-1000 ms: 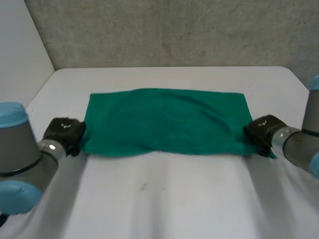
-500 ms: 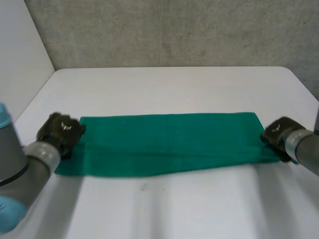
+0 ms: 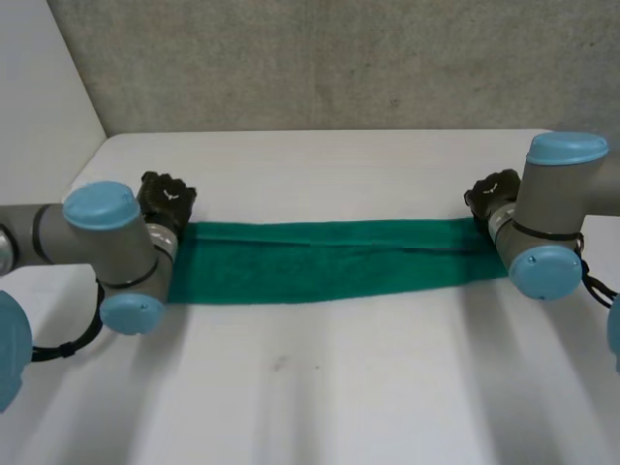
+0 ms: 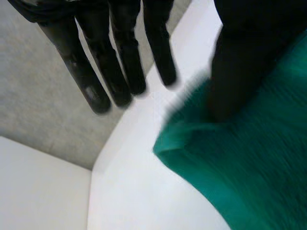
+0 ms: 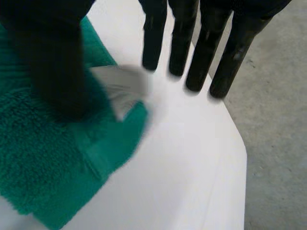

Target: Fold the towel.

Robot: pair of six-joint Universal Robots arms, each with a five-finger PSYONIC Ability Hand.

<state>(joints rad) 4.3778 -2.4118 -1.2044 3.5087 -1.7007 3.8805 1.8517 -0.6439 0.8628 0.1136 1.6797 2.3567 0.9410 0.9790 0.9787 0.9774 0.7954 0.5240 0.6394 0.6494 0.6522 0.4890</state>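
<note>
Green towel (image 3: 329, 260), folded strip across frame centre. Left hand (image 3: 167, 199), right hand (image 3: 492, 197) at its ends, fingers straight, holding nothing. Lengthwise fold looks done; next: grip one end, carry to other.

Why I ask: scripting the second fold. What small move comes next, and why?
Probably close the left hand on its end of the towel, to carry it across. The towel lies in a long strip; that hand and the right hand sit at its ends, fingers straight.
</note>
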